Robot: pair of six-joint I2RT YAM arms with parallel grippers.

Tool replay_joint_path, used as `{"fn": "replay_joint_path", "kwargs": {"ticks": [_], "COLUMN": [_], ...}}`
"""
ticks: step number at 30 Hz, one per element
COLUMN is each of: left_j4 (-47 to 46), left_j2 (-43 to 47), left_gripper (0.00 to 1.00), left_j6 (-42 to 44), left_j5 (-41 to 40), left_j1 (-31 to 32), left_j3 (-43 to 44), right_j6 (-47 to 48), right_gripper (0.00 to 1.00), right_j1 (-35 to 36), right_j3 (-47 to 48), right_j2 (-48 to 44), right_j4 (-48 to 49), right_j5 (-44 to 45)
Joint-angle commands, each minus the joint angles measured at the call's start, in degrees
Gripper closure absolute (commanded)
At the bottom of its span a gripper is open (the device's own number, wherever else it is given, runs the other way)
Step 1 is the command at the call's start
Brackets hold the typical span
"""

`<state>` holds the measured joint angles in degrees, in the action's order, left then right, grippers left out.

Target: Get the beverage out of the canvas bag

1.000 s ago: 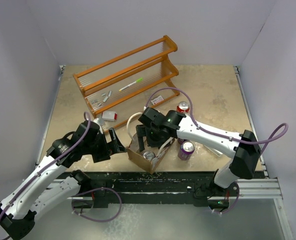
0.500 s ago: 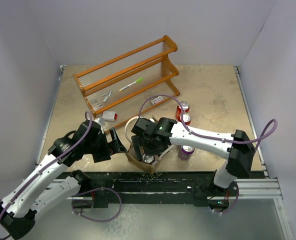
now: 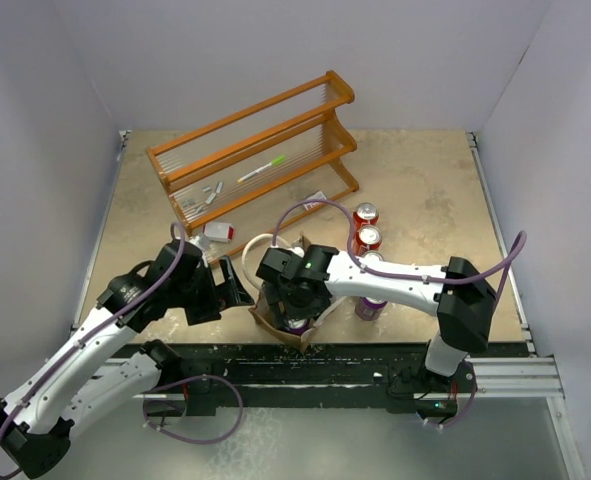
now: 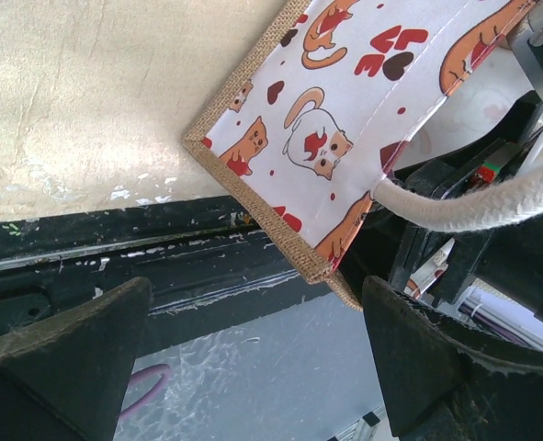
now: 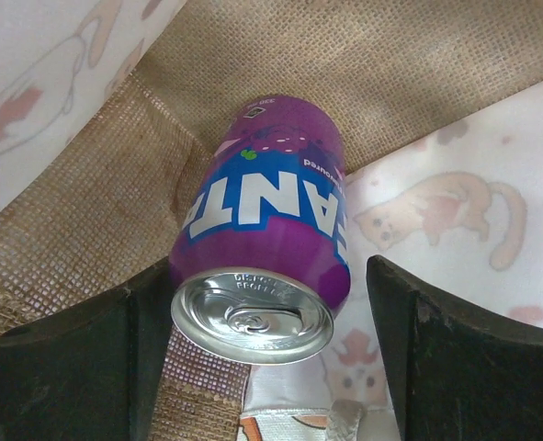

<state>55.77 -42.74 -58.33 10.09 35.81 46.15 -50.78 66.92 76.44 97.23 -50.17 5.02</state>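
The canvas bag (image 3: pixel 273 320) stands near the table's front edge, tan burlap with cat-print panels (image 4: pixel 345 119) and a white rope handle (image 4: pixel 473 207). A purple Fanta can (image 5: pixel 269 220), the beverage, sits tilted inside it on the burlap bottom. My right gripper (image 5: pixel 264 280) reaches down into the bag, open, with one finger on each side of the can's top. The left finger is against the can and the right finger stands a little apart. My left gripper (image 4: pixel 257 312) is wide open just left of the bag's corner, with nothing between its fingers.
Two red cans (image 3: pixel 365 213) (image 3: pixel 368 237) and a purple can (image 3: pixel 370 305) stand on the table right of the bag, close under the right arm. An orange wooden rack (image 3: pixel 255 150) stands behind. A small red-and-white box (image 3: pixel 218 231) lies left of the bag.
My right gripper has moved toward the table's front edge and gone down into the bag, over the purple can, and its jaws have narrowed slightly. The left arm has stayed still.
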Motion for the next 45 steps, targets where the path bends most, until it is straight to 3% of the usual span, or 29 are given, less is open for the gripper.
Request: {"fn": "replay_joint_path", "kwargs": {"ticks": [1, 10, 19, 25, 31, 45], "left_j4": [-0.92, -2.83, -3.53, -3.94, -3.69, -4.64], "left_j2": [0.9, -0.42, -1.21, -2.44, -2.87, -4.65], "left_gripper": [0.01, 0.01, 0.01, 0.01, 0.01, 0.01], "left_j6": [0.6, 0.51, 0.57, 0.9, 1.04, 1.33], "left_j5": [0.59, 1.15, 1.33, 1.42, 1.34, 1.25], "left_j1": [0.22, 0.18, 0.22, 0.21, 0.15, 0.16], "left_j3": [-0.28, -0.63, -0.71, 0.01, 0.51, 1.6], "right_j6": [-1.19, -0.89, 0.03, 0.41, 1.25, 4.41], "right_gripper": [0.2, 0.31, 0.7, 0.82, 0.85, 0.87], "right_j1": [1.06, 1.84, 1.82, 1.73, 0.57, -11.14], "right_j3": [-0.88, 0.64, 5.69, 9.28, 10.54, 7.73], "right_j2": [-0.59, -0.2, -0.51, -0.9, -1.25, -7.58], "right_j4": [-2.54, -3.61, -5.34, -5.51, -4.08, 5.87], "right_j5": [0.81, 1.01, 3.38, 3.71, 4.24, -11.31]}}
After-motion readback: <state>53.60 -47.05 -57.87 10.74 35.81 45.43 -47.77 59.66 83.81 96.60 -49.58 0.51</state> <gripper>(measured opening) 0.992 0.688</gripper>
